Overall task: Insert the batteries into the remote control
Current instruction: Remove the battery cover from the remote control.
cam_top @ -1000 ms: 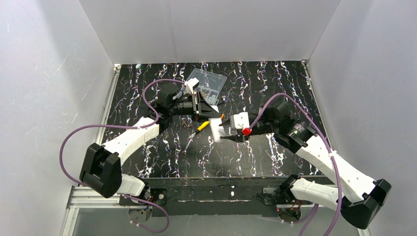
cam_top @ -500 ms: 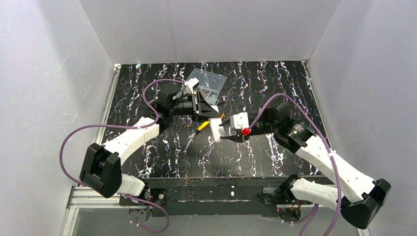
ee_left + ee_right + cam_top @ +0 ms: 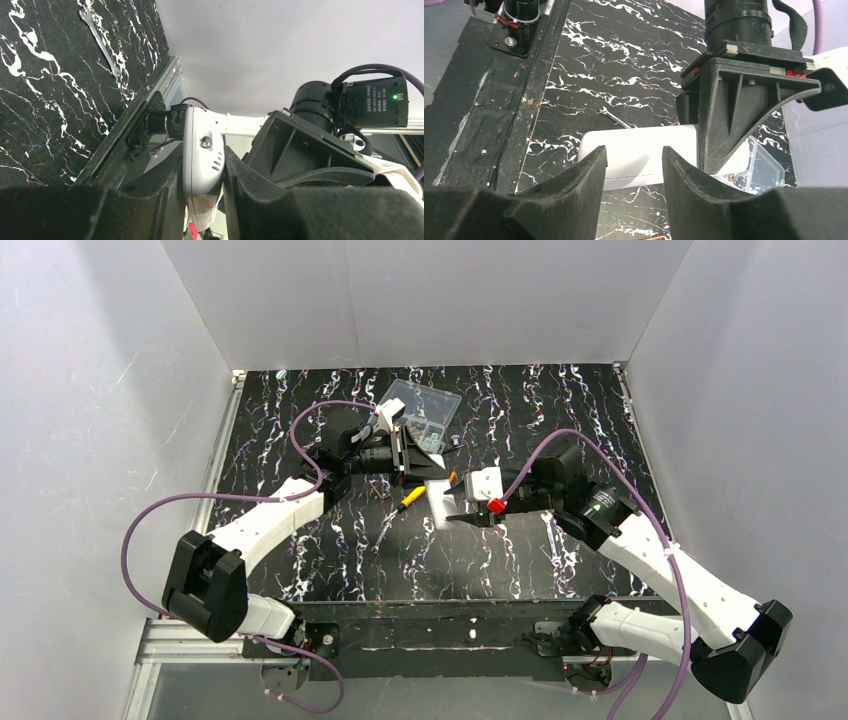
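The white-silver remote control (image 3: 437, 500) is clamped in my left gripper (image 3: 430, 468) and sticks out past its fingers, well above the table. In the left wrist view its back, with one screw (image 3: 202, 150), fills the shut jaws of that gripper (image 3: 202, 162). My right gripper (image 3: 455, 508) is open, its fingers framing the remote (image 3: 674, 145) from close by without touching it; the gap at the tips of the gripper (image 3: 634, 152) is empty. One orange battery (image 3: 452, 477) lies by the remote's far end. A copper sliver (image 3: 659, 237) shows at the bottom edge between the right fingers.
A yellow-and-black screwdriver (image 3: 405, 502) lies left of the remote. A clear compartmented box (image 3: 425, 408) stands behind the left gripper. A small wrench (image 3: 613, 116) lies on the black marbled table. White walls close in three sides.
My right gripper has edged a little to the left, closer to the remote. The left gripper and the remote have held still.
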`<state>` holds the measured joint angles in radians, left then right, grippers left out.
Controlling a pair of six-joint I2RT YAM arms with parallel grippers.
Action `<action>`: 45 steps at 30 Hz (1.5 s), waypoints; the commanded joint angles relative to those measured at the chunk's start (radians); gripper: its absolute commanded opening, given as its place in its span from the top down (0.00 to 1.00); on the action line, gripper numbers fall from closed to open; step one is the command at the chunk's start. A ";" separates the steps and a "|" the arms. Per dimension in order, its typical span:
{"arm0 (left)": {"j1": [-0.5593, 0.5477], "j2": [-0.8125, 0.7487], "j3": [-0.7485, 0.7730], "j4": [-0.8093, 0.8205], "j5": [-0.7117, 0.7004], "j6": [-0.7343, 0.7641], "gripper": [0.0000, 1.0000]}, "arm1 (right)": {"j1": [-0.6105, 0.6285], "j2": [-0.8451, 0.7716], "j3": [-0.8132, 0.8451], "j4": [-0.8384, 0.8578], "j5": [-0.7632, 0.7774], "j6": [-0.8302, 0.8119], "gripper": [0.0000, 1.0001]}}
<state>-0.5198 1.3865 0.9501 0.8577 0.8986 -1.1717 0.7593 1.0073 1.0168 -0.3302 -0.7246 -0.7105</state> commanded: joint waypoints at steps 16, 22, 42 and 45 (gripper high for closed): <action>0.000 0.007 0.039 0.067 0.058 -0.016 1.00 | -0.005 -0.018 0.001 0.095 0.064 -0.010 0.48; 0.000 0.009 0.038 0.071 0.057 -0.017 1.00 | -0.005 -0.028 0.019 0.056 0.018 -0.003 0.48; 0.000 0.006 0.028 0.076 0.055 -0.017 1.00 | -0.005 -0.047 0.006 0.012 0.015 -0.007 0.48; 0.000 0.004 0.029 0.075 0.055 -0.018 1.00 | -0.005 -0.043 0.002 0.016 0.017 -0.008 0.48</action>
<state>-0.5163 1.4052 0.9508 0.8761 0.9016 -1.1900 0.7593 0.9741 1.0042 -0.3237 -0.7025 -0.7113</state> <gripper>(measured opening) 0.259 0.524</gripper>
